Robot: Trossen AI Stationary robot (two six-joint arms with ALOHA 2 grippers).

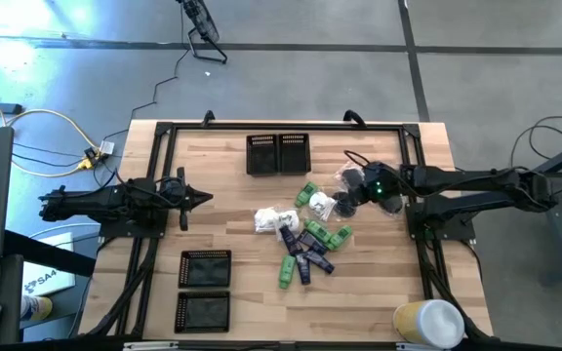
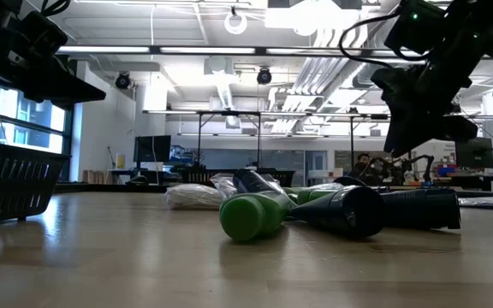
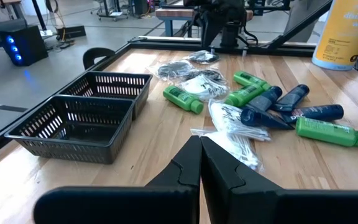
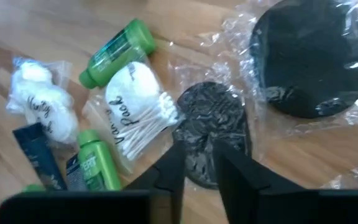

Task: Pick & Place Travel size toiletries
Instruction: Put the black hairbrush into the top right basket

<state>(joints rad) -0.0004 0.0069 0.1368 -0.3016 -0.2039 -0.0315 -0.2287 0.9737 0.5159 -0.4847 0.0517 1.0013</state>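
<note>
Two arms are sharing this wooden table (image 1: 232, 224), and the right gripper (image 4: 196, 163) is hanging over the right edge of the toiletries pile (image 1: 305, 234), its fingers parted only a little — nothing grasped. Directly below it, dark round pieces in clear bags (image 4: 213, 130) are lying beside a white packet of cotton swabs (image 4: 135, 109) and a green tube (image 4: 117, 51). Navy tubes (image 3: 278, 106) are lying mid-table. The left gripper (image 3: 201, 163) is waiting at the table's left side, clenched empty. Black mesh trays (image 1: 278, 153) are sitting at the far edge — two more (image 1: 205, 288) near the left.
</note>
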